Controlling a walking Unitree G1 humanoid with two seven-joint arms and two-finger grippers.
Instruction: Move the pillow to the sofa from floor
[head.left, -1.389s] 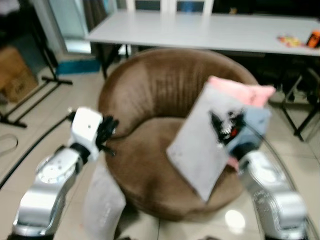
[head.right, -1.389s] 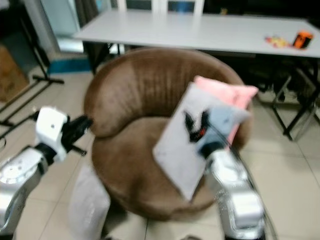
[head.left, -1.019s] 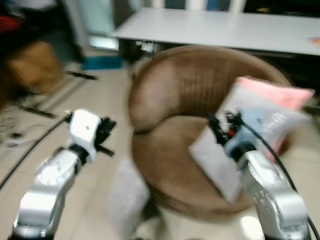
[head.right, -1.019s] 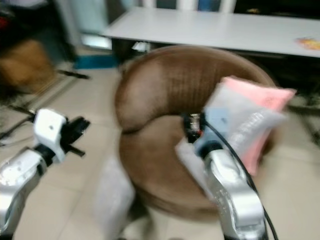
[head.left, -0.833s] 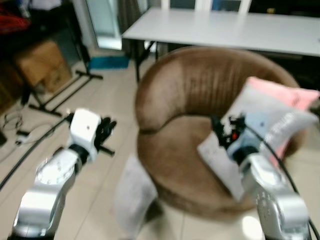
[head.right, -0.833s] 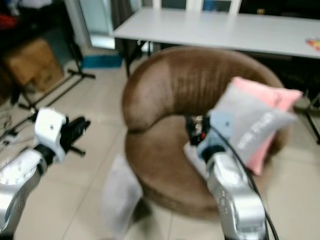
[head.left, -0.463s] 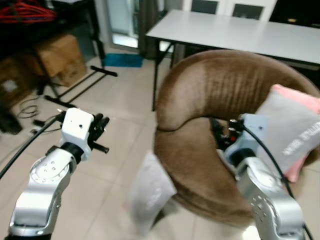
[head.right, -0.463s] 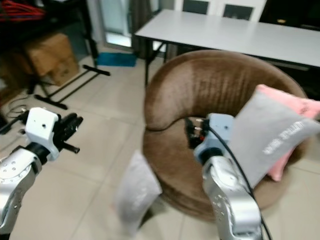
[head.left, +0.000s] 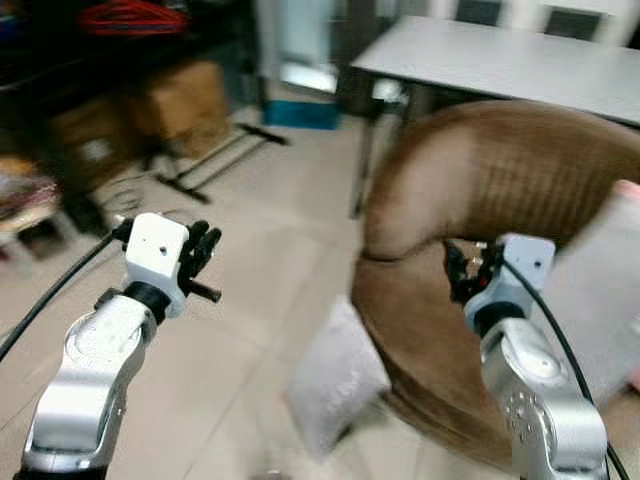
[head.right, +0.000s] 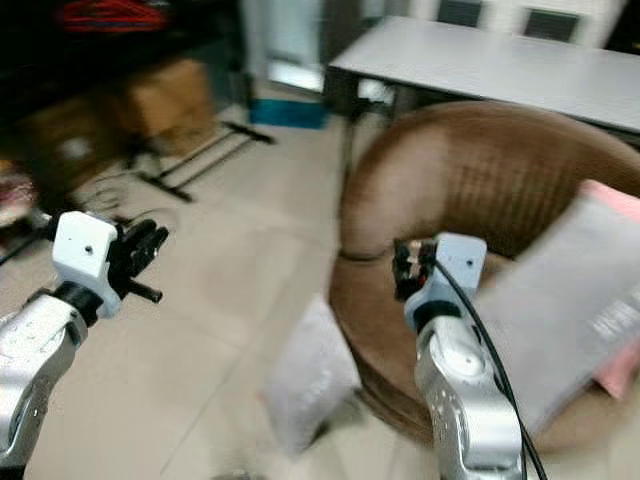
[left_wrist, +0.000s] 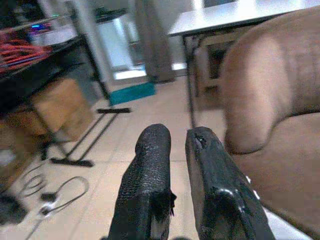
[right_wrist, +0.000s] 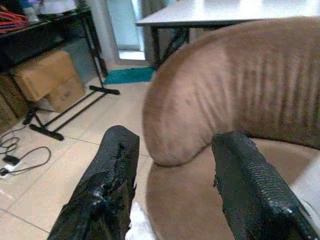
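Sofa: round, brown.
Grey pillow: rests on the sofa seat against a pink pillow.
Second pillow: on the floor, leaning against the sofa base.
Left tool: fingers nearly together, empty.
Right tool: fingers apart, empty, above the sofa's edge.

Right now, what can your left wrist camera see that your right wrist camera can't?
Special to the left wrist view: the left end effector, its two black fingers pressed close together.

Special to the right wrist view: the right end effector, its fingers spread wide apart.

Both share: the brown sofa, the cardboard box, the teal mat on the tiled floor and the white table behind.
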